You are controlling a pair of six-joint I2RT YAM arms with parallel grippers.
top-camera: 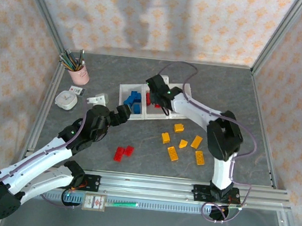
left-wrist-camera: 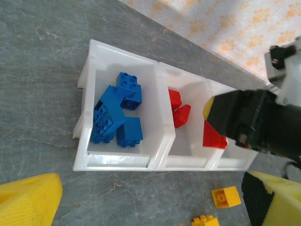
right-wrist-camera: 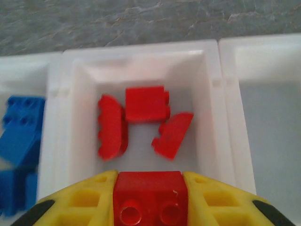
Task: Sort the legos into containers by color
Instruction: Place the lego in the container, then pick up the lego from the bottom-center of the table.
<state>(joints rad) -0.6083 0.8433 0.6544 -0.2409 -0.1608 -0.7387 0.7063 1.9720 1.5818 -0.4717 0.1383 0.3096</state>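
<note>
The three joined white containers [top-camera: 125, 89] stand mid-table. Several blue legos [left-wrist-camera: 116, 113] fill the left bin, and three red legos [right-wrist-camera: 141, 125] lie in the middle bin. My right gripper [right-wrist-camera: 149, 197] hangs over the near side of the middle bin, shut on a red brick [right-wrist-camera: 149, 193]. That held brick [left-wrist-camera: 214, 136] also shows from the side, just above the bin's front wall. The right bin [right-wrist-camera: 273, 117] looks bare. My left gripper [left-wrist-camera: 150, 207] stands open over the table in front of the containers [left-wrist-camera: 120, 162], holding nothing. Two red legos [top-camera: 123, 152] and several orange-yellow legos [top-camera: 183, 144] lie loose on the table.
A pink pencil cup [top-camera: 79, 73] stands at the back left, with a round white object [top-camera: 65, 99] and a small white block [top-camera: 97, 99] near it. Two yellow legos [left-wrist-camera: 225, 196] lie on the table, well away from my left gripper. Metal rails edge the table.
</note>
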